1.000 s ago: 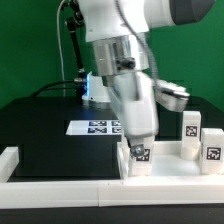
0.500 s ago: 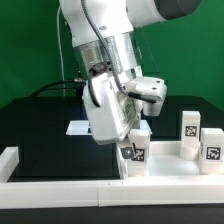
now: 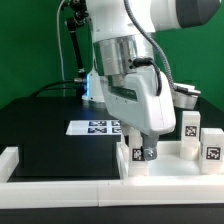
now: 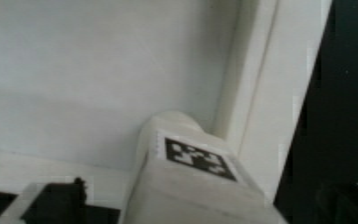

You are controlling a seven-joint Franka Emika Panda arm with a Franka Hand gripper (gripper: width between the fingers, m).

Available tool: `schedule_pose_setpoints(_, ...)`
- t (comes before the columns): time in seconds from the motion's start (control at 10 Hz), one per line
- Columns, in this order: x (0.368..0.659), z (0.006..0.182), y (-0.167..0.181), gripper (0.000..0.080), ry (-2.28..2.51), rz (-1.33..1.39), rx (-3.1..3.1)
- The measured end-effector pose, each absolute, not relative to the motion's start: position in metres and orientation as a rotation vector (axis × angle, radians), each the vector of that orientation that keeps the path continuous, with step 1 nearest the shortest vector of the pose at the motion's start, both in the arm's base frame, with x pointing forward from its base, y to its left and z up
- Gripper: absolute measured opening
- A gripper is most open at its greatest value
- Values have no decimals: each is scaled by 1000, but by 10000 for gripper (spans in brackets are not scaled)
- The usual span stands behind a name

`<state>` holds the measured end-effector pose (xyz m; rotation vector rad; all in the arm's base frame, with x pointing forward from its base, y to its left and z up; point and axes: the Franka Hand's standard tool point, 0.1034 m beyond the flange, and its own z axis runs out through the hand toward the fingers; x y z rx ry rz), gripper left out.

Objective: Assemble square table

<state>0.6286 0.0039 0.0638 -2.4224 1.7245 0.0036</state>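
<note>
Two legs stand at exterior view's right, marker board behind. Arm hides tabletop; gripper over tagged leg, grip can't tell.

obstacles: tagged leg directly under gripper; two legs beside it | rail in front | free: black table toward marker board

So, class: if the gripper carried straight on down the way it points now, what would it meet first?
Most likely the tagged leg directly beneath the gripper; depth is unclear, so contact may already exist.
</note>
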Motion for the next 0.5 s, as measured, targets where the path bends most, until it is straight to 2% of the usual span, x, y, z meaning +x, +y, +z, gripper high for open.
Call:
schedule_pose_setpoints(0.4, 632, 61, 7, 649, 691, -216, -2970)
schedule_pose_setpoints(0.5, 632, 60, 10, 649, 663, -216, -2978)
